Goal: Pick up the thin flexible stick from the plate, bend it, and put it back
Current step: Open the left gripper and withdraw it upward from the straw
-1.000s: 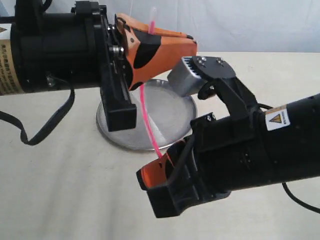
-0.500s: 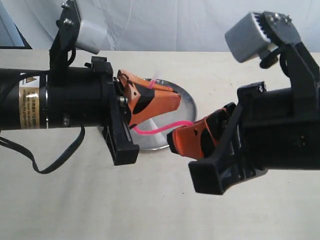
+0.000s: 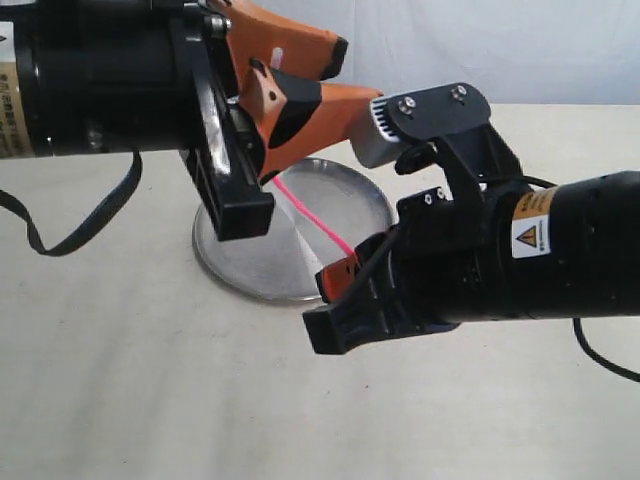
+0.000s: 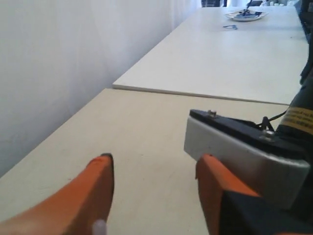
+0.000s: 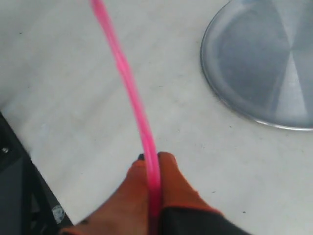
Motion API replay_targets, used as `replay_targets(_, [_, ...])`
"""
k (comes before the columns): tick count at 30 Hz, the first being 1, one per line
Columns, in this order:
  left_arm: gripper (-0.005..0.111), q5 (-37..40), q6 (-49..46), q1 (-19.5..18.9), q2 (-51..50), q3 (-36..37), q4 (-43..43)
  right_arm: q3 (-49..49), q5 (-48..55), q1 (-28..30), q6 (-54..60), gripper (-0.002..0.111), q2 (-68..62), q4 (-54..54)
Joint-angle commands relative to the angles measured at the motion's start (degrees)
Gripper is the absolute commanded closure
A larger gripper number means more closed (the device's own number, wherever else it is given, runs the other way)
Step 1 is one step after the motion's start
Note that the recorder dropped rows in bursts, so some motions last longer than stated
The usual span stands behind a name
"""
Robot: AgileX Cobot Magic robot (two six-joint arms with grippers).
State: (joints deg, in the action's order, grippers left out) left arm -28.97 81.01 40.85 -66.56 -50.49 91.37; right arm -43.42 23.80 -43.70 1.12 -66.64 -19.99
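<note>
Pale worktop (image 3: 120,380), silver plate (image 3: 255,250) at centre. Left tool (image 4: 155,164): jaws apart. Right tool (image 5: 152,159): clamped on lower end of thin flexible stick (image 3: 315,217). Stick held off plate, slanting over it toward left tool, clearly curved. Pickup done; bend evident; return to plate outstanding.
</note>
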Motion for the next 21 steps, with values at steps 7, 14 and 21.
replay_targets(7, [0.052, 8.9, 8.8, 0.4, 1.9, -0.3, 8.6, -0.3, -4.7, 0.3, -0.3, 0.109, -3.1, 3.0])
replay_targets(14, [0.052, 19.0, 8.8, 0.4, 5.5, -0.3, 8.6, -0.3, -5.0, 3.3, -2.3, 0.109, -7.3, 6.9])
replay_targets(21, [0.052, 24.0, 8.8, 0.4, 7.9, -0.3, 8.6, -0.5, -7.9, 10.1, -2.2, 0.109, -12.2, 8.3])
